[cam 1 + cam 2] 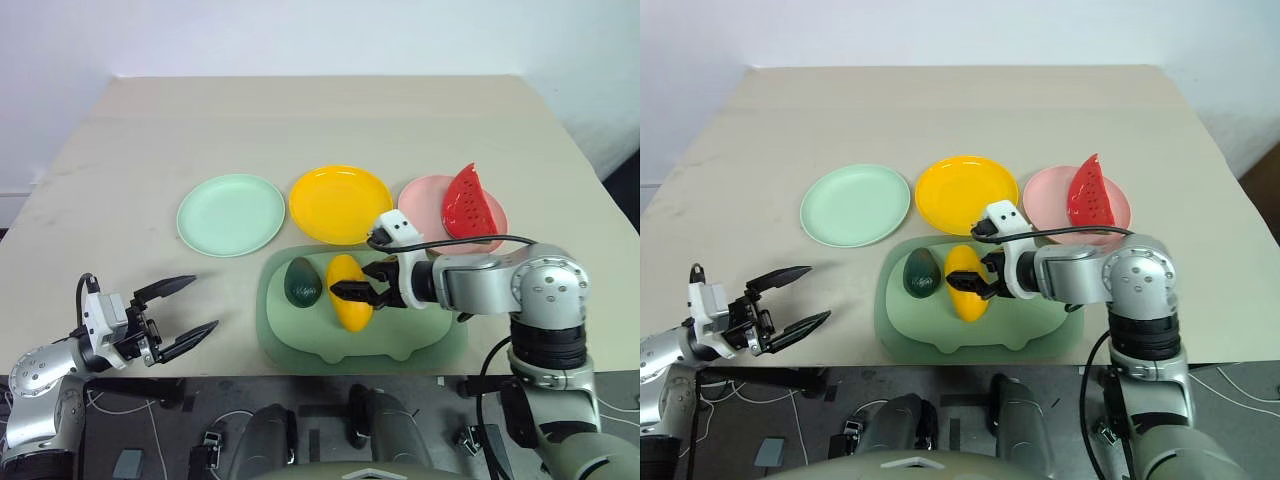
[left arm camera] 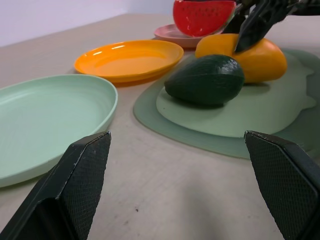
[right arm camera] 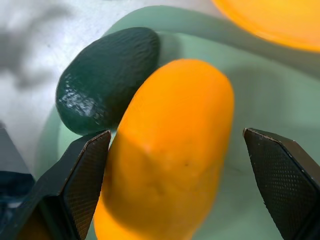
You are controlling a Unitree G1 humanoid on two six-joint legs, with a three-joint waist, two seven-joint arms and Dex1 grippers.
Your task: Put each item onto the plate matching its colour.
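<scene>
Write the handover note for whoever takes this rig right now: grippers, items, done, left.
Right gripper: open, jaws either side of the yellow mango on the pale green board, not closed on it.
Left gripper: open, empty, over bare table.
Done: watermelon wedge on the pink plate.
Left: mango to the yellow plate; avocado, also on the board, to the mint green plate.

Glossy plastic plates [image 1: 231,214], a dimpled shiny avocado [image 3: 107,77], a smooth mango [image 3: 170,150], matt table [image 1: 300,120].
</scene>
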